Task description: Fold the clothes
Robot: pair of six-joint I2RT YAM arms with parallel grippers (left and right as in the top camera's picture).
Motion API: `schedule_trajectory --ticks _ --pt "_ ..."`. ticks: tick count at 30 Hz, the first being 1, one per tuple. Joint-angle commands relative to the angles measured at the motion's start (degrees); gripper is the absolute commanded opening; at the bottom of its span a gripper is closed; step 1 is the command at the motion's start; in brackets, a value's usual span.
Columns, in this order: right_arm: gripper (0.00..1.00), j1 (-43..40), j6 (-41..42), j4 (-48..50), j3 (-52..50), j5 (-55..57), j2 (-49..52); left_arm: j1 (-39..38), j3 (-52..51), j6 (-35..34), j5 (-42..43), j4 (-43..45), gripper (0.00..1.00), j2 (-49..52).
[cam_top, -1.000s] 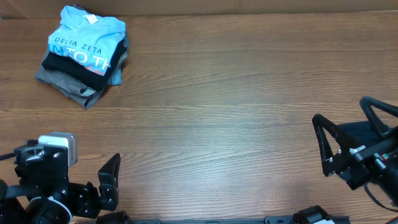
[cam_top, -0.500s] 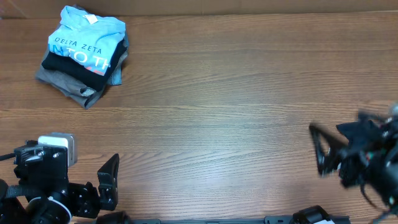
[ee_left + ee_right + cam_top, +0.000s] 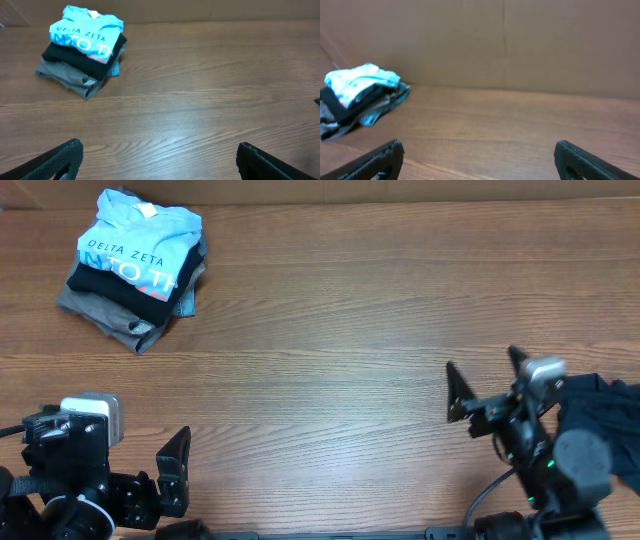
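A stack of folded clothes (image 3: 130,270) lies at the table's far left; it also shows in the left wrist view (image 3: 82,50) and the right wrist view (image 3: 357,97). On top is a sky-blue T-shirt (image 3: 140,240) with dark "DELTA ZETA" lettering. Under it lie a black one (image 3: 110,283) and a grey one (image 3: 100,308). A dark navy garment (image 3: 612,420) lies at the right edge, partly behind the right arm. My left gripper (image 3: 160,155) is open over bare wood at the near left. My right gripper (image 3: 483,370) is open and holds nothing, left of the dark garment.
The wooden table (image 3: 340,340) stretches between the stack and the arms. A brown cardboard wall (image 3: 520,45) stands along the table's far edge. The left arm's wrist camera (image 3: 85,425) sits at the near left corner.
The right arm has swung left from the right edge and turned, its open jaws now nearer the table's middle. The dark garment shows beside it. The left arm has not moved.
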Motion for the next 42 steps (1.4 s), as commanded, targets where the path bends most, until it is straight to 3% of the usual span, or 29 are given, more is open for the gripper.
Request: schedule_trajectory --ticks 1,9,12,15,39,42 --pt "1.0 -0.2 -0.5 5.2 -10.5 -2.9 -8.7 -0.5 0.0 -1.0 -0.1 0.1 1.0 0.1" --pt "1.0 -0.2 -0.6 16.0 -28.7 -2.9 -22.5 -0.5 0.0 -1.0 -0.1 0.1 1.0 0.1" --pt "1.0 -0.2 -0.6 21.1 -32.6 -2.9 -22.9 -0.5 0.0 -1.0 -0.1 0.1 1.0 0.1" --pt "1.0 -0.2 -0.5 17.3 -32.8 -2.8 -22.9 -0.5 0.0 -1.0 -0.1 0.1 1.0 0.1" --pt "1.0 -0.3 -0.6 17.5 -32.8 -2.7 -22.9 -0.5 0.0 -1.0 -0.1 0.1 1.0 0.1" --pt "1.0 -0.3 -0.6 17.5 -32.8 -2.7 -22.9 -0.5 -0.7 -0.2 -0.5 3.5 1.0 -0.2"
